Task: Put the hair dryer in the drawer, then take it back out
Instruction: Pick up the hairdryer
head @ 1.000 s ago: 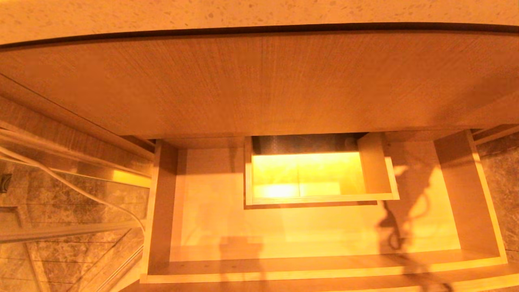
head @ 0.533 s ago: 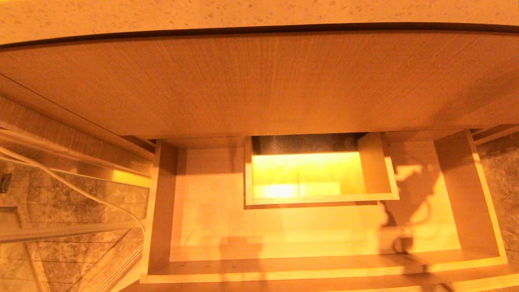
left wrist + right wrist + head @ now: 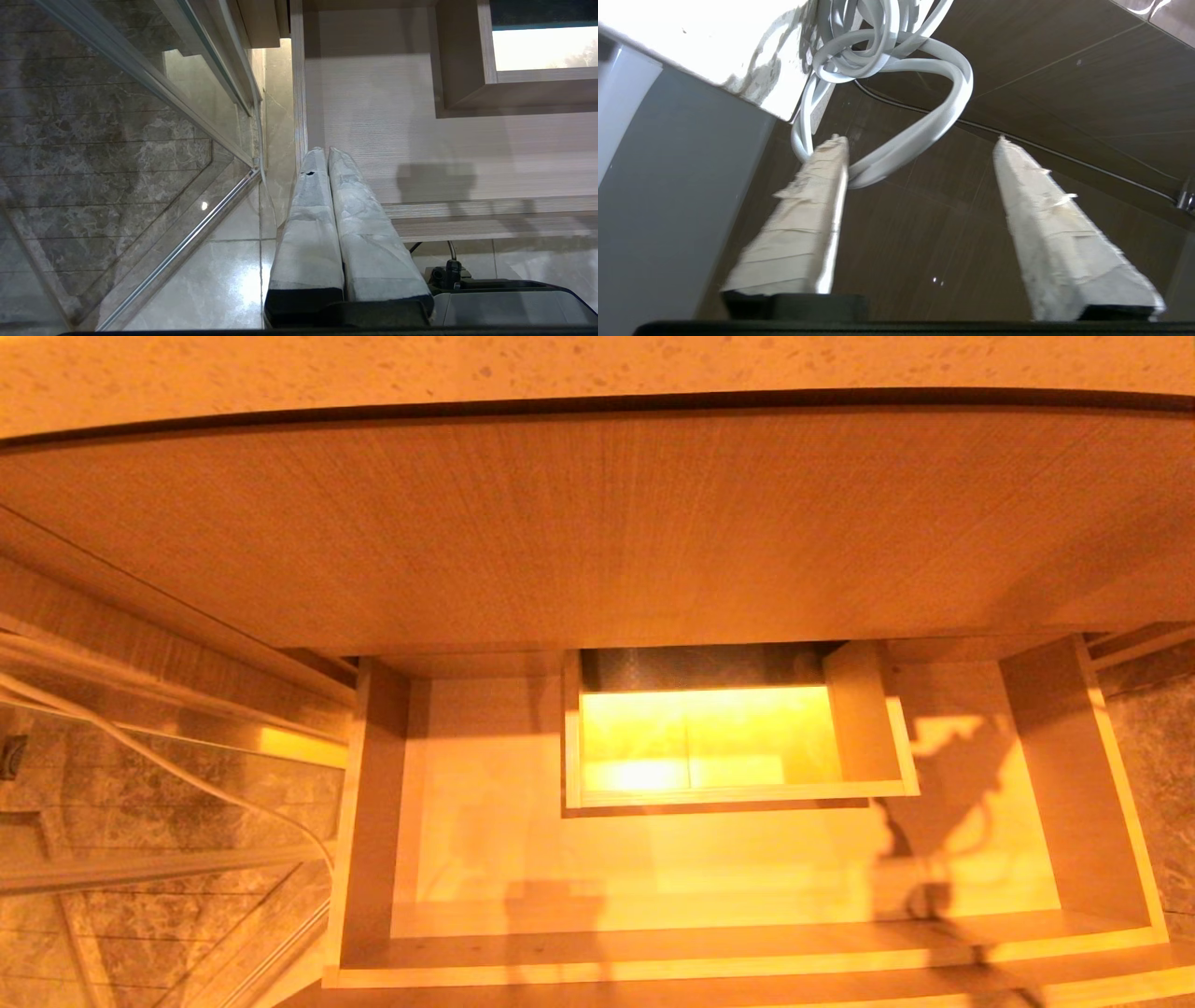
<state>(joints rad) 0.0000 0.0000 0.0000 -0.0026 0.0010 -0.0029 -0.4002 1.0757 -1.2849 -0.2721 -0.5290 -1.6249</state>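
Note:
The drawer (image 3: 747,954) stands pulled out, wide and shallow, light wood-grain, with a boxed cut-out (image 3: 738,793) at its back middle; its floor is bare. The hair dryer's body is out of view. In the right wrist view a coiled white cord (image 3: 901,149) hangs from a bright speckled edge. My right gripper (image 3: 919,138) is open just under that coil, one taped finger (image 3: 817,210) beside the lowest loop, nothing between the fingers. My left gripper (image 3: 325,150) is shut and empty, near the left front corner of the drawer (image 3: 420,154).
Above the drawer is a tall wood-grain panel (image 3: 597,523) under a speckled countertop (image 3: 560,364). A glass panel with a metal rail (image 3: 140,868) and a thin white cable (image 3: 187,775) lie to the left, over marble tiles. The robot's base (image 3: 504,303) sits before the drawer.
The arm's shadow on the right part of the drawer floor has shifted and widened. The drawer itself has not moved.

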